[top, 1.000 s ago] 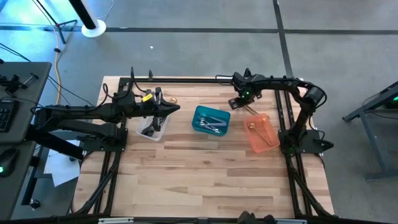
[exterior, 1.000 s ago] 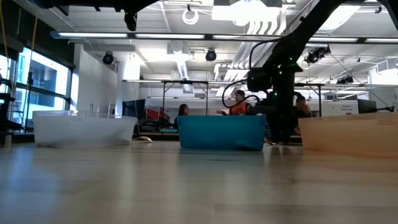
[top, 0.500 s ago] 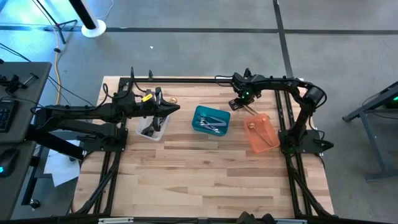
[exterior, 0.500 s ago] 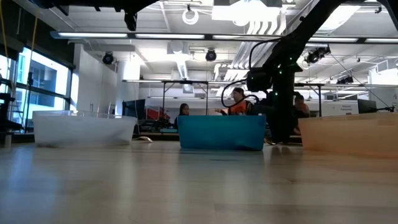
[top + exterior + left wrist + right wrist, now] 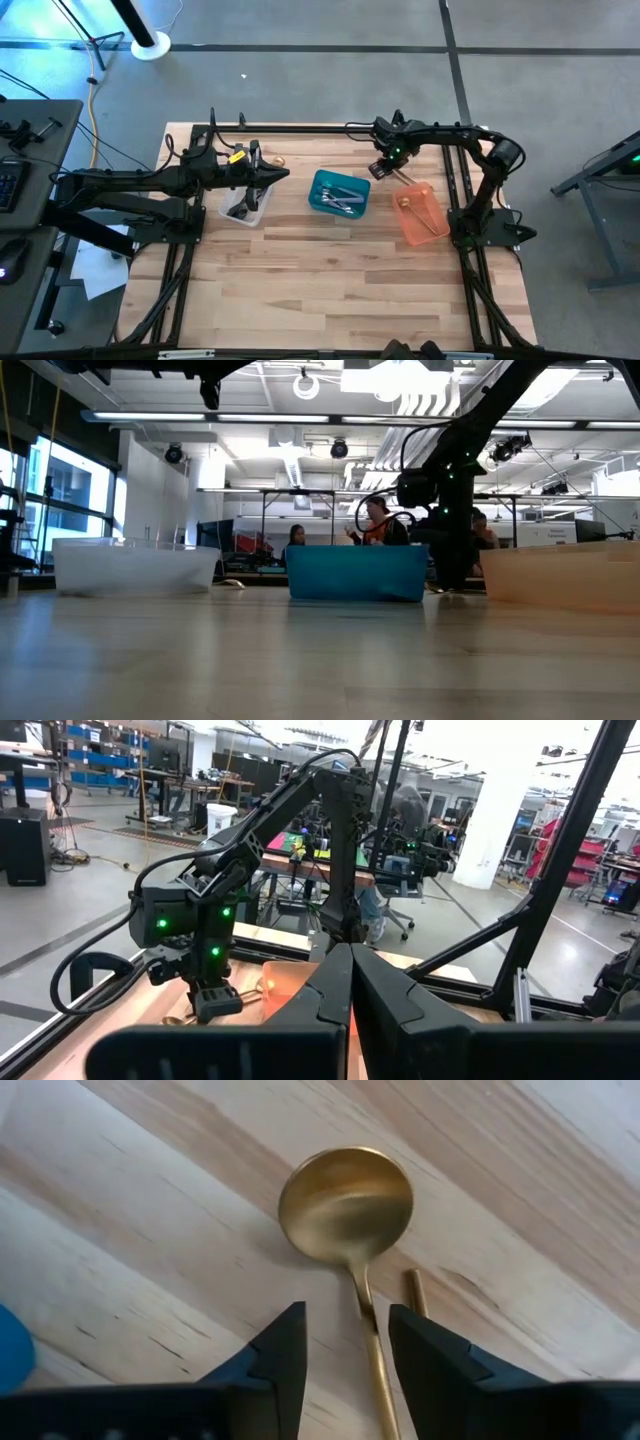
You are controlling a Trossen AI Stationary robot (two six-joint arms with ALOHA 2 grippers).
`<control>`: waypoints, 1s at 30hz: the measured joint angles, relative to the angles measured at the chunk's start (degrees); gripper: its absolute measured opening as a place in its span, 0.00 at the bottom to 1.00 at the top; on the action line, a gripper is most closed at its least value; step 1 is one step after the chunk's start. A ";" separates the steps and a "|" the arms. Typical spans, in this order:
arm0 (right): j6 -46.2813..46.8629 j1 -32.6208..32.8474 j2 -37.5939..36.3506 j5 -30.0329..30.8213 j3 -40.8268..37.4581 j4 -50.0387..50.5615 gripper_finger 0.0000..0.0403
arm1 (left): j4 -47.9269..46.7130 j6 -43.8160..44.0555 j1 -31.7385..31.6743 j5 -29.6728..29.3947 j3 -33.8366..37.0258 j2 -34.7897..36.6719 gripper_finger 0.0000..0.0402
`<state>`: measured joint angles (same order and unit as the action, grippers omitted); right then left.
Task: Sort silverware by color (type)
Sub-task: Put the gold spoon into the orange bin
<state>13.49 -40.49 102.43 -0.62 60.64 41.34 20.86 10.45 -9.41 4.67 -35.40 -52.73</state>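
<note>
Spanning the high view, the wooden desk [image 5: 330, 270] carries a clear bin [image 5: 245, 203], a teal bin [image 5: 339, 193] and an orange bin [image 5: 420, 213] in a row, with bare boards along the near half. Left gripper [image 5: 283, 175] hangs over the clear bin, jaws pressed together and empty. Right gripper [image 5: 345, 1345] sits low between the teal and orange bins, jaws partly apart astride the handle of a gold spoon [image 5: 346, 1205] lying on the desk; the handle is cut off, contact unclear.

spoon [image 5: 346, 1205] between right gripper [image 5: 345, 1345] fingers

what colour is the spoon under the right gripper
Gold: the spoon has a matte gold bowl and handle, lying on the light wooden table. It shows best in the right wrist view.
</note>
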 joint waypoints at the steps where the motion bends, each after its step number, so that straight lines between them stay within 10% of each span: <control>1: -0.44 0.00 0.00 -0.02 0.00 0.00 0.31 | -0.02 0.00 0.00 0.00 0.00 0.00 0.00; 30: 2.96 0.00 -0.20 -0.50 -4.42 -2.84 0.29 | -0.02 0.03 0.02 0.13 0.00 -0.02 0.00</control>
<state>16.45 -40.49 102.24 -1.13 56.23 38.50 20.84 10.48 -9.39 4.80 -35.40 -52.75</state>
